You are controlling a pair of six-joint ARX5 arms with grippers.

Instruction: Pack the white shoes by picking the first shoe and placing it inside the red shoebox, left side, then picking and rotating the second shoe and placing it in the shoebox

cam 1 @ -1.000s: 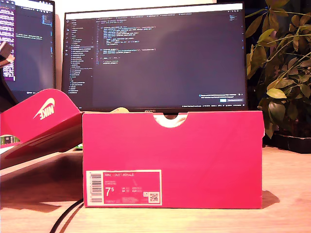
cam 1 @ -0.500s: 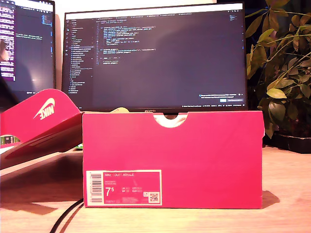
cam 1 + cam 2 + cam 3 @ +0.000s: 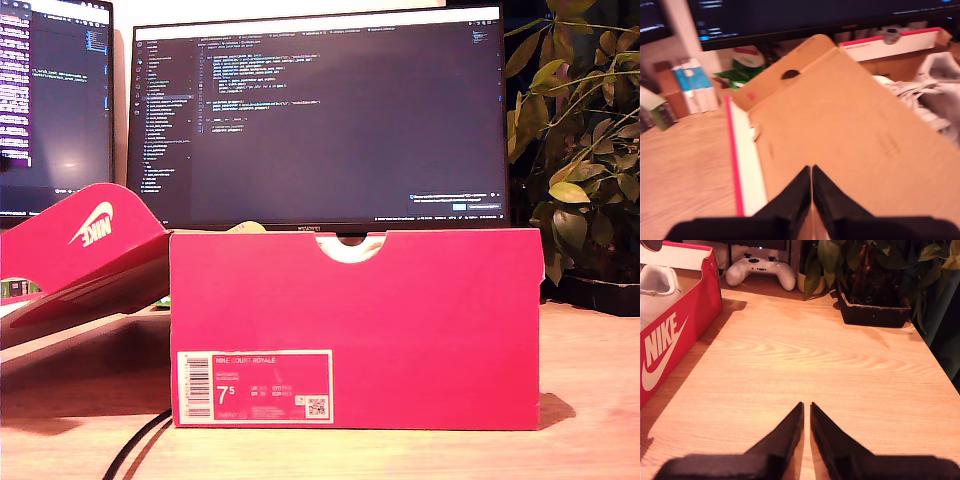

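Note:
The red shoebox (image 3: 350,300) stands in the middle of the exterior view, label forward, with something white showing in its notch (image 3: 350,248). Its lid (image 3: 85,240) is swung open toward the exterior view's left. No gripper appears in that view. My first gripper (image 3: 811,169) is shut on nothing, hovering over the lid's brown inner face (image 3: 850,130); blurred white shoe or paper (image 3: 940,75) lies beyond. My second gripper (image 3: 806,404) is shut and empty above the wooden table (image 3: 815,355), apart from the shoebox (image 3: 675,335), in which one white shoe (image 3: 657,285) sits.
Two monitors (image 3: 320,120) stand behind the box and a leafy plant (image 3: 580,150) fills the exterior view's right. In the second wrist view a white game controller (image 3: 760,267) and a dark plant pot (image 3: 872,310) sit at the table's far side. A black cable (image 3: 135,450) runs by the box.
A dark shape with a pale part at the exterior view's left edge, in front of the side monitor, has pulled out of view. The shoebox and lid have not moved.

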